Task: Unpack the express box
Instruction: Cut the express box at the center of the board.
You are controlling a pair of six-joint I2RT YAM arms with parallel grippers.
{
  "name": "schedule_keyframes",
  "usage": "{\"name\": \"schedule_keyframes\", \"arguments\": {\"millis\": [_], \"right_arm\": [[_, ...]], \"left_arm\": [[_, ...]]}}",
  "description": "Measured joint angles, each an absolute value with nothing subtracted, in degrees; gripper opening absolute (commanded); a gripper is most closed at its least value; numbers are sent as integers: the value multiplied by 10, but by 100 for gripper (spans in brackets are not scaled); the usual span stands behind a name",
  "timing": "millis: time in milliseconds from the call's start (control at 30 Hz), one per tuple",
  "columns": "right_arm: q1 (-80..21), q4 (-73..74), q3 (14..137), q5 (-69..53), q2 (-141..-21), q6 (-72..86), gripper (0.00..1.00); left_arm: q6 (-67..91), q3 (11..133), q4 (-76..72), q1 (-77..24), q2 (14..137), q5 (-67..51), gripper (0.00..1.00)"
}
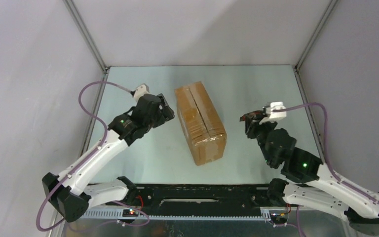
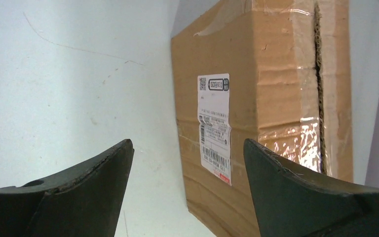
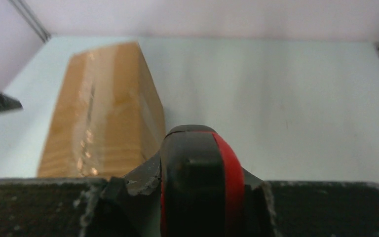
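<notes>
The box (image 1: 200,123) lies skewed in the middle of the table (image 1: 256,84), taped seam (image 1: 197,114) up and flaps shut, so I judge the unpacking barely begun. Its label (image 2: 214,126) faces my left gripper (image 1: 170,112), which stands wide open just beside that side wall without touching it. My right gripper (image 1: 249,120) sits off the opposite side, apart from the box, clamped narrow on a black-and-red tool (image 3: 197,173). I take the tool for a cutter, though no blade shows.

The risks as I see them:
- Nothing pins the box, so a push or a drag along the seam could slide or spin it on the smooth table.
- If the left jaws close on the wall too low or off-centre, the box may tip or swing.
- The tool juts out well past the fingertips. A hard press could twist it in the grip, or drive it through the tape into whatever is inside.
</notes>
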State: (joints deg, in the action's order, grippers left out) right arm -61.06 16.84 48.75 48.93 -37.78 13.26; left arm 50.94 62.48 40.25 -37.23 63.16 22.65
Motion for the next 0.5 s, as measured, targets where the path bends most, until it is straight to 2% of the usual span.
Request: {"name": "schedule_keyframes", "arguments": {"millis": [200,500], "right_arm": [[-599,187,429,437,-434,173,0],[-597,176,398,382,-475,207,0]], "left_arm": [[479,631,384,-339,674,181,99],[465,657,280,-298,747,104,97]]}}
